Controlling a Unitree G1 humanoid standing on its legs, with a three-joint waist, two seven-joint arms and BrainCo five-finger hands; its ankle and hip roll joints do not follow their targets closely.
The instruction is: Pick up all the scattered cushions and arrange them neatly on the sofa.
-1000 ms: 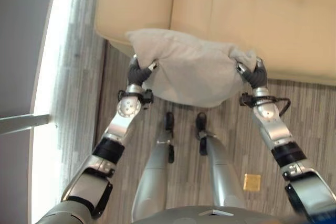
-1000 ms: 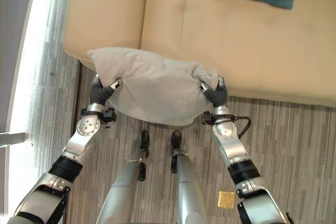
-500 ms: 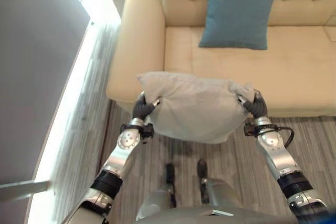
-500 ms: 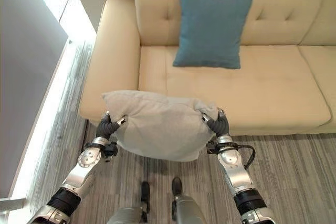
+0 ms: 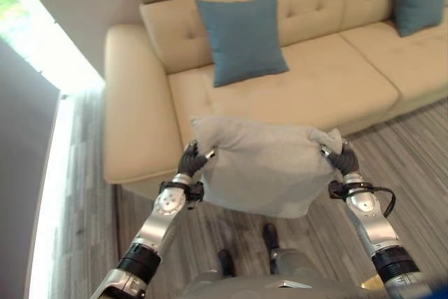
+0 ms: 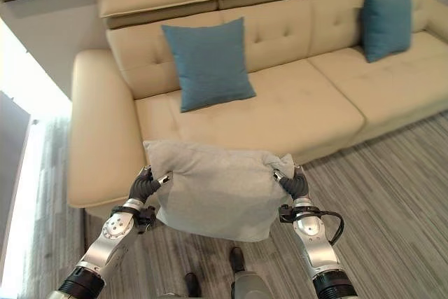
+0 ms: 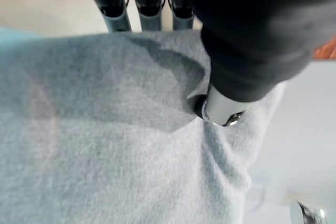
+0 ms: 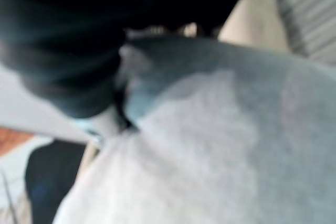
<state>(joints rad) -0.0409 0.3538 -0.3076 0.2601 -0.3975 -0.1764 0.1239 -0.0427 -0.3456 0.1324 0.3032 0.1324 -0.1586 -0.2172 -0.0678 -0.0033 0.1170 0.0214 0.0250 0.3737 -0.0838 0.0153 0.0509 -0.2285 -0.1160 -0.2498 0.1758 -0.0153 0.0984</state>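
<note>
Light grey square fabric cushion (image 6: 213,190): held in the air just in front of the cream leather sofa (image 6: 294,106), upper corners bunched. Two teal square fabric cushions (image 6: 208,64) (image 6: 387,24): upright against the sofa backrest, well apart.

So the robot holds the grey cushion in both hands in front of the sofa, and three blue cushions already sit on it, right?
Not quite. Both eye views show two blue cushions on the sofa, not three: one near its left end, another further right. The rest holds: left robot hand and right robot hand grip the grey cushion.
</note>
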